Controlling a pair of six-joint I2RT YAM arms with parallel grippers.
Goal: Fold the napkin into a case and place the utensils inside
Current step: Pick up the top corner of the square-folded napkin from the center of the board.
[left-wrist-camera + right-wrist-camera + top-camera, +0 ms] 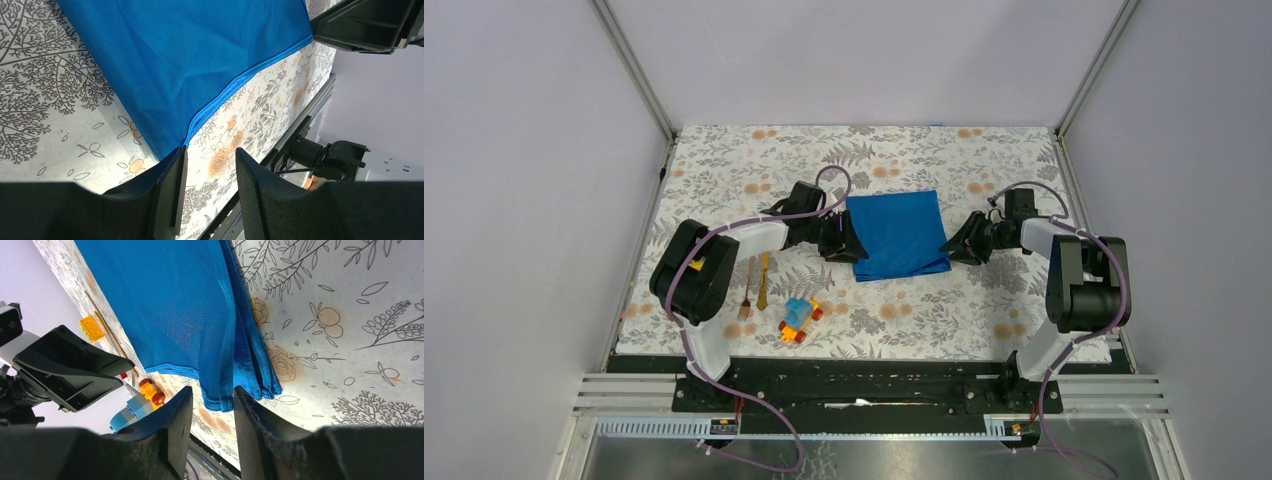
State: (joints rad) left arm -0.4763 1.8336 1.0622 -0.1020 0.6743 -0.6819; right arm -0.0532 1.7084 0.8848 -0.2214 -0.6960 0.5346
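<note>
Left gripper (210, 152) sits low at the near left corner of the napkin (190, 65). Its jaws are parted and tablecloth shows in the gap. The blue corner just reaches one finger and nothing is pinched. Over to the right gripper (212, 390): its jaws are also apart, straddling the napkin's near right corner, where the stacked hems of several layers show. The napkin itself lies folded at mid-table between the two arms. Out to the left, well apart from it, the fork (746, 297) and knife (764, 280) lie side by side. A blue-and-orange toy car (799, 320) is just to their right, nearer the bases. Underneath is a white tablecloth (984, 300) printed with grey ferns and orange flowers. Plain pale-grey walls and aluminium frame posts (634, 70) box it in.
</note>
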